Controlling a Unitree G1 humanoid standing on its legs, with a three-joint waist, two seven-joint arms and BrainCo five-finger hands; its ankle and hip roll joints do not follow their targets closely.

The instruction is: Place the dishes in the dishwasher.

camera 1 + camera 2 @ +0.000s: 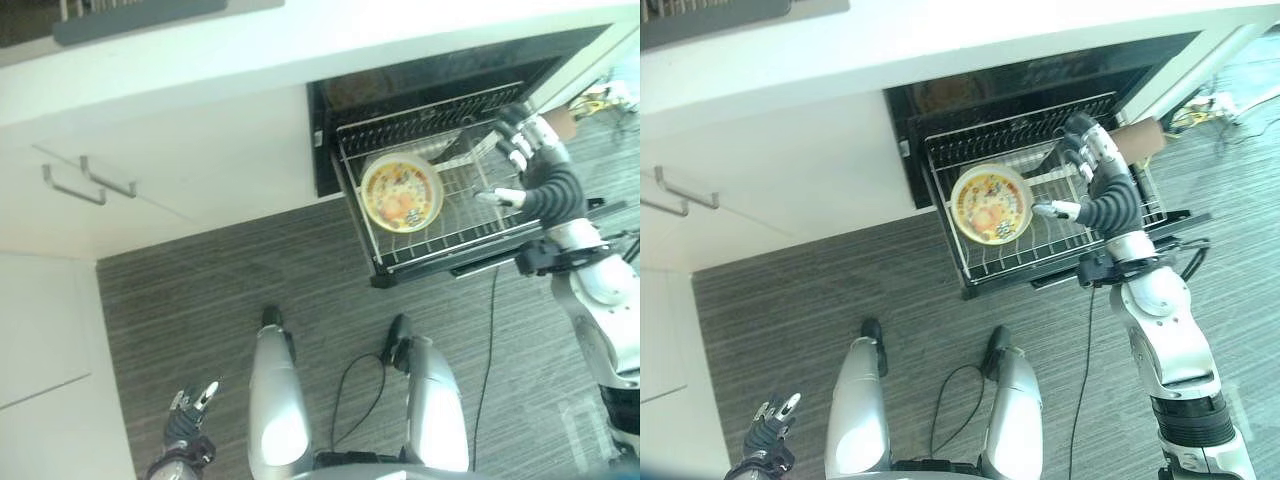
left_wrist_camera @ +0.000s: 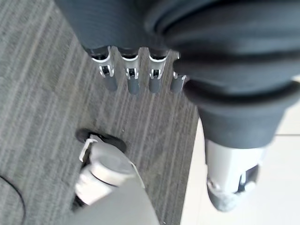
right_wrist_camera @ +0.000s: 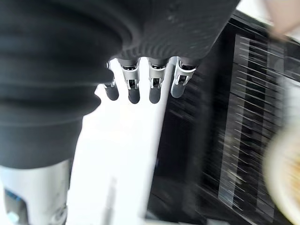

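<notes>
A round yellow dish (image 1: 402, 193) with a printed pattern leans tilted in the wire rack (image 1: 440, 255), which is pulled out of the open dishwasher (image 1: 420, 85). My right hand (image 1: 528, 150) hovers over the rack's right part, just right of the dish and not touching it. Its fingers (image 3: 140, 89) are straight and hold nothing, with the thumb pointing toward the dish. The dish (image 3: 286, 173) appears as a pale blur past them. My left hand (image 1: 190, 410) hangs low at my left side over the floor, with its fingers (image 2: 133, 82) straight and nothing in them.
White cabinet fronts with bar handles (image 1: 90, 180) run to the left of the dishwasher under a white counter. A brown object (image 1: 1140, 135) sits just past the rack's far right corner. Grey striped floor (image 1: 250, 260) lies in front.
</notes>
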